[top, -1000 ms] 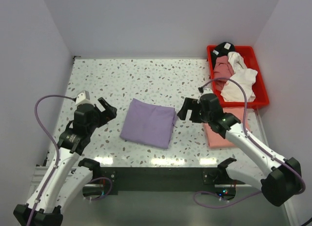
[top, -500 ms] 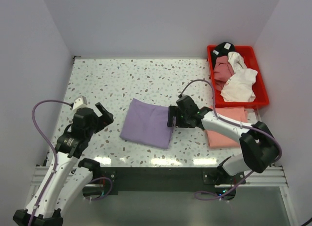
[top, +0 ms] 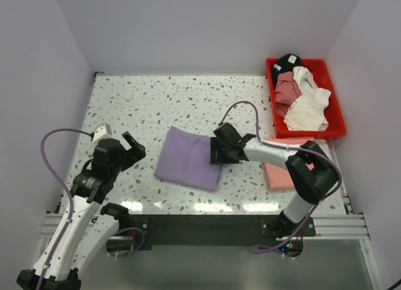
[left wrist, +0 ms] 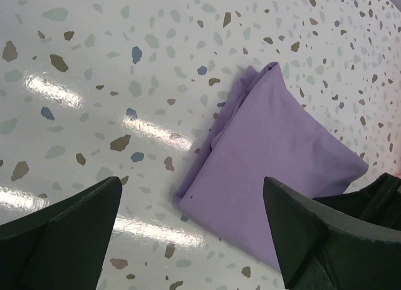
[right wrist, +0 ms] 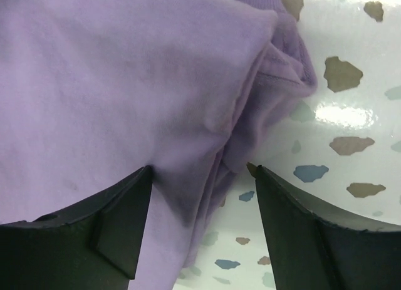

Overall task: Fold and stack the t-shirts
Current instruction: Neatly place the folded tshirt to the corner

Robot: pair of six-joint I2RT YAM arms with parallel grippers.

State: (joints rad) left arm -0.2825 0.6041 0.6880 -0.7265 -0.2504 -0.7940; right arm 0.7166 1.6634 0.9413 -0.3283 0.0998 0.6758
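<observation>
**Lavender shirt folded at centre; right tool set astride its edge**

A speckled terrazzo worktop (top: pixel 138 102) boxed in by pale walls fills the overhead view. The folded lavender t-shirt (top: pixel 185 158) lies flat at its centre, slightly toward the lower edge.

The packet is close to square and turned a little clockwise, so its upper edge drops toward the right. Any long axis is slight and seems to run left to right. No collar shows, so I cannot say which way the neck points. The right wrist view shows loose stacked layers along the right-hand edge.

The right tool (top: pixel 217 153) sits at that edge, its fingers apart with the bunched layers between them, nothing pinched yet. The step in hand looks like taking hold of the packet to carry it to the stack. To do it well:

- reach far enough in to catch every layer, not only the top one
- close firmly before lifting
- lift level so the fold holds

The left tool (top: pixel 136 146) hovers wide open and empty, well left of the shirt.

Lower right, a folded salmon t-shirt (top: pixel 277 177) lies partly under the right arm, the likely base of the stack. The red bin (top: pixel 335 124) at upper right holds unfolded shirts (top: pixel 304 105).
</observation>
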